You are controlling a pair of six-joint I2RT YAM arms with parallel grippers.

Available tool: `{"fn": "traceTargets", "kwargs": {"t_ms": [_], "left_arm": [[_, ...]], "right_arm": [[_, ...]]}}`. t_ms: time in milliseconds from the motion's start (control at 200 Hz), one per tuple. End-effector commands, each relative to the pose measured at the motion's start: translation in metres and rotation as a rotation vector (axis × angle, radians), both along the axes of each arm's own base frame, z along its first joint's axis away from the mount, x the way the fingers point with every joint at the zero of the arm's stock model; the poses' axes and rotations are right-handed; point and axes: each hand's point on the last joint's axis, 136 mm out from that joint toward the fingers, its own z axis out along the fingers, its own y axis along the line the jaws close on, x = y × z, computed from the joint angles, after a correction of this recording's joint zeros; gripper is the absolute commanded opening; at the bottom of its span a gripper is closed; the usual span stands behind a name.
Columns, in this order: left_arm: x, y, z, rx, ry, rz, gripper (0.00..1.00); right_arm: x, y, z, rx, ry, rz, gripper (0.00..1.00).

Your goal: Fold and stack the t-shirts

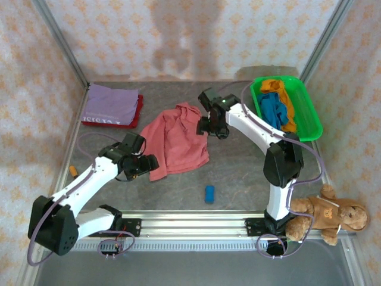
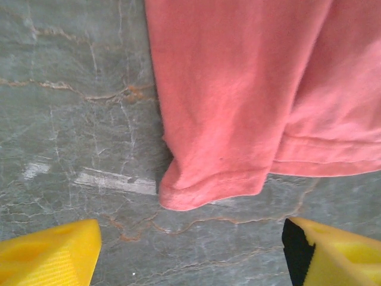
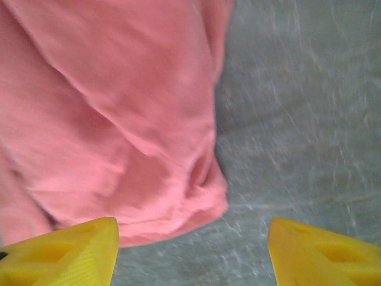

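Top external view: the large salmon-pink t-shirt lies rumpled and partly folded in the middle of the grey marbled table. The left gripper sits at its lower-left corner and the right gripper at its upper-right edge.

In the left wrist view the yellow fingers stand apart in the bottom corners, with bare table between them. The shirt's rounded hem corner lies just above them in the frame, untouched. In the right wrist view the claw is likewise spread, and a bunched fold of pink cloth lies near the left finger, not pinched.

At upper left a folded lilac shirt lies on a dark red shirt. At upper right a green tray holds the blue shirt and the orange shirt. A small blue block lies on the table below the pink shirt, well apart from both claws. A brown teddy bear sits at lower right beside the right arm's base, and a small orange object lies at the left edge.
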Motion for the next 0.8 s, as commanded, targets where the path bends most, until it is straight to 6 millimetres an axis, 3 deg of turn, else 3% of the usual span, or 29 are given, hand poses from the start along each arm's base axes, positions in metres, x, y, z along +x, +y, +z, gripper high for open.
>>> {"fn": "traceTargets", "kwargs": {"t_ms": [0, 300, 536, 671, 796], "left_arm": [[-0.002, -0.006, -0.013, -0.008, 0.021, -0.035, 0.76], [0.006, -0.026, -0.044, -0.012, 0.087, -0.064, 0.52], [0.006, -0.019, -0.054, 0.074, 0.142, -0.095, 0.2], [0.015, -0.017, -0.026, 0.095, 0.087, -0.108, 0.05], [0.033, -0.008, 0.032, 0.085, -0.079, -0.052, 0.01]], "right_arm": [[-0.002, -0.006, 0.018, 0.054, -0.057, -0.022, 0.67], [-0.009, -0.02, 0.004, 0.041, -0.02, -0.043, 0.67], [-0.015, -0.027, -0.001, 0.027, -0.005, -0.044, 0.67], [-0.019, -0.032, 0.001, 0.024, -0.01, -0.046, 0.67], [-0.022, -0.033, 0.003, 0.027, -0.008, -0.05, 0.67]]}}
